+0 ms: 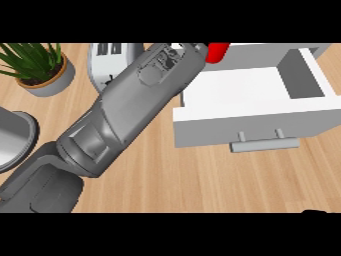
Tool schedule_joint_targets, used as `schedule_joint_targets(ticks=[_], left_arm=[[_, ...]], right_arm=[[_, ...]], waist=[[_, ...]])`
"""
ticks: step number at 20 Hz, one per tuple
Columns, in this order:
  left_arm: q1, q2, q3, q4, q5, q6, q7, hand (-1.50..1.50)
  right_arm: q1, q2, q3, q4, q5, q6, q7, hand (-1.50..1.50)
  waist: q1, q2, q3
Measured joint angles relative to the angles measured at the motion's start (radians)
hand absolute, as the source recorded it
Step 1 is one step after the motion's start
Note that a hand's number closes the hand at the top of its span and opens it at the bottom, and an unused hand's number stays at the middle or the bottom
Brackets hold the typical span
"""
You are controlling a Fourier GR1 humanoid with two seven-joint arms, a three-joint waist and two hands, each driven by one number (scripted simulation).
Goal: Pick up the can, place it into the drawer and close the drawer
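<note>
My left forearm (121, 110) crosses to upper centre, its robot hand hidden beside the red can (217, 51) above the open drawer (254, 120); grip unclear.

Plant (36, 67) far left — toaster (110, 60) between — open drawer (254, 97) right

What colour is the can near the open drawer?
The can is red, seen in the head view, above the back of the white drawer, partly hidden by the left forearm.
</note>
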Motion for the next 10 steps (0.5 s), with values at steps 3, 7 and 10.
schedule_joint_targets(ticks=[3, 7, 10], left_arm=[[0.004, 0.000, -0.032, 0.023, 0.022, 0.020, -0.030, 1.50], [-0.002, 0.000, -0.071, 0.057, 0.045, 0.039, -0.050, 1.50], [0.020, 0.000, -0.103, 0.073, 0.061, 0.042, -0.079, 1.50]], right_arm=[[-0.010, 0.003, 0.007, 0.005, 0.012, -0.006, 0.000, -1.50], [-0.028, 0.002, 0.011, 0.008, 0.014, -0.009, 0.002, -1.50], [-0.043, -0.004, 0.008, 0.019, 0.008, -0.008, 0.004, -1.50]], waist=[[-0.004, 0.001, 0.000], [-0.015, 0.005, 0.000], [-0.023, 0.008, 0.000]])
